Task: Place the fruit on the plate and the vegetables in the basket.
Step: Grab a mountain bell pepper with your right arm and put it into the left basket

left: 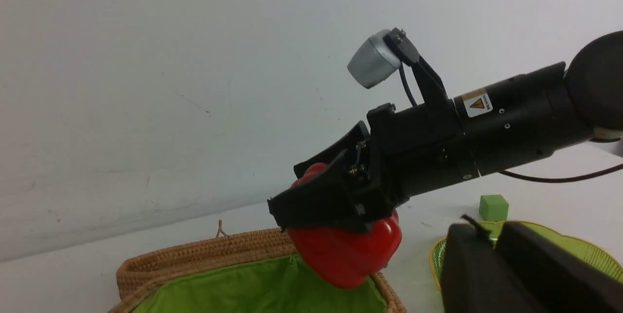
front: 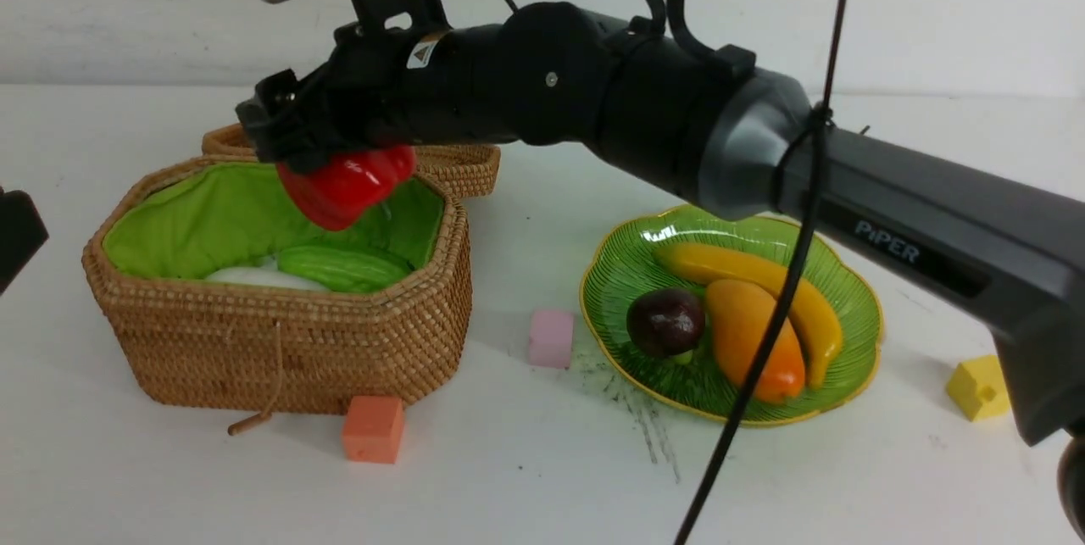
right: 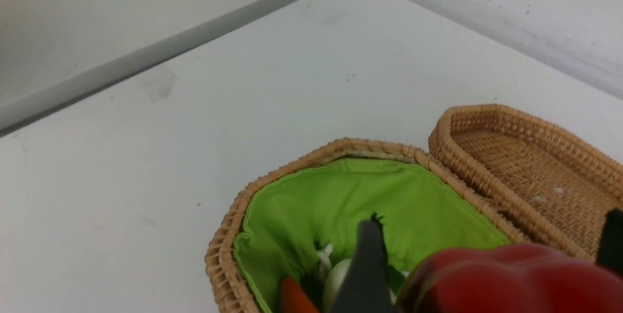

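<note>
My right gripper [front: 314, 159] is shut on the red bell pepper [front: 347, 185] and holds it in the air over the open basket [front: 280, 342]. Down in the green lining lie a light-green cucumber [front: 343, 267] and a white radish [front: 263, 276]; the right wrist view also shows an orange carrot [right: 294, 298] there. The green plate [front: 627, 265] holds the banana [front: 763, 282], mango [front: 750, 333] and mangosteen [front: 665, 322]. In its own wrist view my left gripper [left: 491, 230] is shut and empty, off to the basket's right.
The basket's wicker lid [front: 462, 168] lies open behind it. Foam cubes sit on the table: pink [front: 551, 338], orange [front: 373, 429], yellow [front: 977, 388], green [left: 493, 207]. A black cable [front: 763, 342] hangs across the plate in the front view.
</note>
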You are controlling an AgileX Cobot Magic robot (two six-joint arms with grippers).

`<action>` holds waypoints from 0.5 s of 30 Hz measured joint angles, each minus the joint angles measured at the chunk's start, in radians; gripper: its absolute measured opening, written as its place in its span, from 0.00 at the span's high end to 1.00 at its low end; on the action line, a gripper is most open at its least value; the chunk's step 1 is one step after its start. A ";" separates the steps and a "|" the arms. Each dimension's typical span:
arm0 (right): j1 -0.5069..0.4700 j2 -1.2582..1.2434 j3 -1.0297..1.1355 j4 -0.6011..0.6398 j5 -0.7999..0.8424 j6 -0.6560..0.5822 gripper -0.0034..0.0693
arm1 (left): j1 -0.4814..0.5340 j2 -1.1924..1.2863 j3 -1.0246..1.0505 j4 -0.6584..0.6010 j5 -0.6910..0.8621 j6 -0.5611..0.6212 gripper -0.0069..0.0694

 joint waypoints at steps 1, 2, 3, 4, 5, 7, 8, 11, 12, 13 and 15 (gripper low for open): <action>0.000 0.002 0.000 0.001 -0.012 0.000 0.18 | 0.000 0.000 0.000 0.000 0.000 0.000 0.81; 0.000 0.003 0.000 0.001 -0.015 0.000 0.18 | 0.000 0.000 0.000 0.000 0.001 0.000 0.81; 0.000 0.004 0.000 0.003 -0.023 0.000 0.18 | 0.000 0.000 0.000 0.000 0.001 0.000 0.81; 0.000 0.005 0.000 0.004 -0.031 0.000 0.18 | 0.000 0.000 0.000 0.000 0.002 0.000 0.81; 0.000 0.007 0.000 0.004 -0.037 0.000 0.18 | 0.000 0.000 0.000 0.000 0.003 0.000 0.81; 0.000 0.016 0.000 0.004 -0.048 0.000 0.18 | 0.000 0.000 0.000 0.000 0.010 0.000 0.81; 0.000 0.022 0.000 0.004 -0.049 0.000 0.18 | 0.000 0.000 0.000 0.000 0.015 0.000 0.81; 0.000 0.034 0.000 0.004 -0.049 0.000 0.18 | 0.000 0.000 0.000 0.001 0.030 0.000 0.81; 0.000 0.036 0.000 0.004 -0.049 0.000 0.18 | 0.000 0.000 0.000 0.001 0.033 0.000 0.81; 0.000 0.037 0.000 0.004 -0.049 0.000 0.17 | 0.000 0.000 0.000 0.002 0.037 0.000 0.81; 0.000 0.037 0.000 0.004 -0.051 0.000 0.15 | 0.000 0.000 0.000 0.002 0.041 0.000 0.80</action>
